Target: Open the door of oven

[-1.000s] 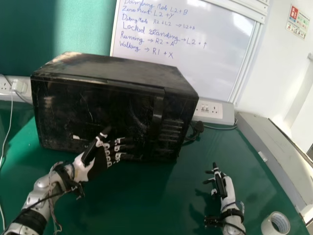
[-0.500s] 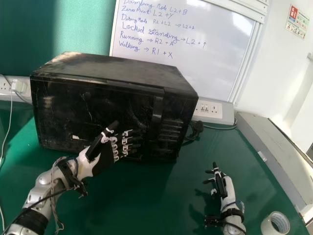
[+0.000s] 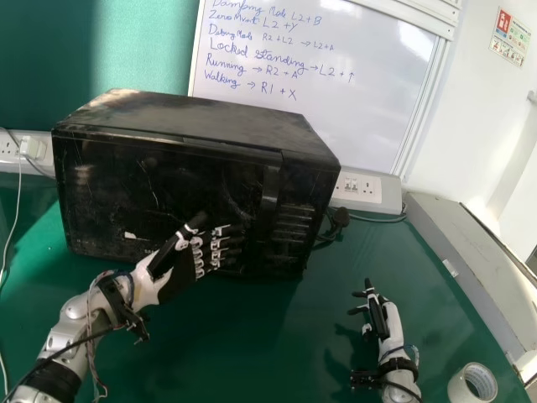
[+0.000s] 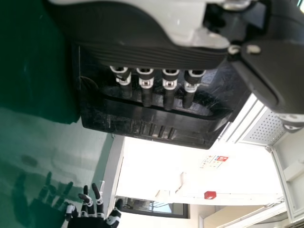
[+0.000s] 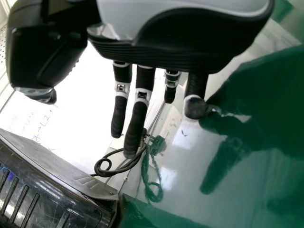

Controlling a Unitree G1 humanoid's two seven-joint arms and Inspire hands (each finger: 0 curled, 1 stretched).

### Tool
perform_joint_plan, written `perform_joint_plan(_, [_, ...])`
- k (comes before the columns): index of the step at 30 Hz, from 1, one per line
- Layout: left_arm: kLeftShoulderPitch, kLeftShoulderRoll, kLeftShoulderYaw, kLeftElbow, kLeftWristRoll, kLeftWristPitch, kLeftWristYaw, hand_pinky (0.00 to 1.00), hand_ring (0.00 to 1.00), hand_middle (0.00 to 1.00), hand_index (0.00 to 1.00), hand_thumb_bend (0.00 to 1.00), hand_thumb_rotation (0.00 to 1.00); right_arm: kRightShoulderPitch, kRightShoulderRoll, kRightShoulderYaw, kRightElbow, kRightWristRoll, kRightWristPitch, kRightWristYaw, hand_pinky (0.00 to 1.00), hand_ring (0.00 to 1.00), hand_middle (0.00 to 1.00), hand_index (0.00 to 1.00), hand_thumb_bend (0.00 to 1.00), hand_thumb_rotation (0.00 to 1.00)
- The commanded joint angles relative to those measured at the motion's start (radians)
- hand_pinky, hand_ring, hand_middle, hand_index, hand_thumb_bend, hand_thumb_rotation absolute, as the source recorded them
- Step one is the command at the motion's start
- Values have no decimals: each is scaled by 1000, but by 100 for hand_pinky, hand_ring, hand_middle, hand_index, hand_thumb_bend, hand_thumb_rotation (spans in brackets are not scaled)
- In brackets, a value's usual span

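**Oven closed, and we see an open left hand at its door**

At the far left, along the back edge of the worktop (image 3: 252, 353), we have a socket strip (image 3: 8, 149) with a white plug (image 3: 33, 148) in it; a white cable (image 3: 14, 220) runs down toward the near edge.

Next comes the black oven (image 3: 197, 115), standing toward the back left corner, its door (image 3: 126, 189) closed and its handle (image 3: 269, 200) upright on the door's right side. In front of the door we find the left hand (image 3: 176, 275), open, fingers straight and pointing toward the handle; we cannot tell whether they touch the door.

Behind the oven we see a whiteboard (image 3: 336, 117) with handwriting, and to the right of it a second socket strip (image 3: 377, 195) at the back edge.

Farther right, over the near right part of the worktop, we have the right hand (image 3: 383, 321), open and apart from the oven. Near the front right corner lies a roll of tape (image 3: 458, 387).
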Motion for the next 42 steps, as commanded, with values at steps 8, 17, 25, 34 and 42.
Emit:
perform_joint_plan(8, [-45,6,6,75,-1,-41,-1,100,100,100,100,100,100,14,18,8,25,-12,37,-12,18,22,35,61,79,78])
perform_joint_plan(17, [-64,-11,15,128,-7,-45,38,100,100,100,100,100,100,17,13,16,26,-25,37,-33,18,22,35,60,77,78])
perform_joint_plan(25, [-112,-22,9,179,6,-50,56,100,100,100,100,100,100,15,15,18,26,-30,37,-39,17,22,35,61,77,78])
perform_joint_plan(34, [-202,-17,-1,313,48,-77,59,100,100,100,100,100,99,14,23,8,26,-21,38,-33,18,23,36,61,75,76])
perform_joint_plan(42, [-267,-27,3,431,66,-96,88,100,100,100,100,100,97,11,25,17,27,-36,38,-54,18,22,37,61,77,77])
